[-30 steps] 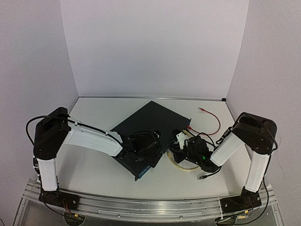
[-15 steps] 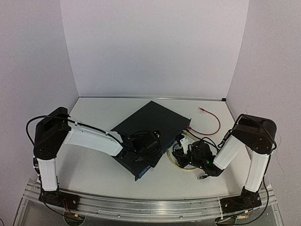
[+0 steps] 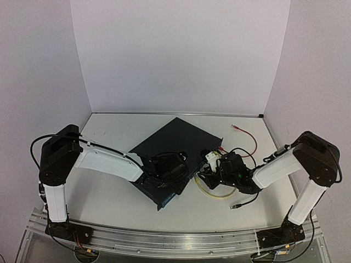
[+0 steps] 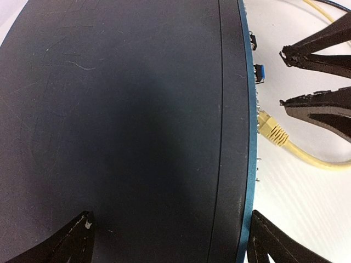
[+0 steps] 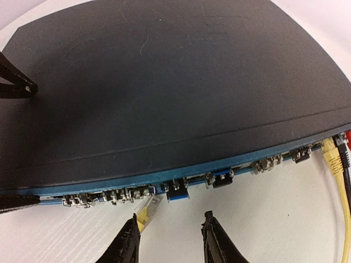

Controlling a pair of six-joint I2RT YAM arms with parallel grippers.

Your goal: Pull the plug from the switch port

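Note:
The switch is a flat dark box lying at an angle in the middle of the table. Its top fills the left wrist view, and its blue port face runs across the right wrist view. A yellow plug with a clear tip sits at the port face; I cannot tell whether it is seated. My right gripper is open, facing the ports, and the plug is by its left finger, not between the jaws. My left gripper is open over the switch's near end, one finger on the top and the other past the port edge.
More plugs, yellow, red and black, sit at the far end of the port row. A yellow cable loop, a red cable and a loose black cable end lie on the table to the right of the switch.

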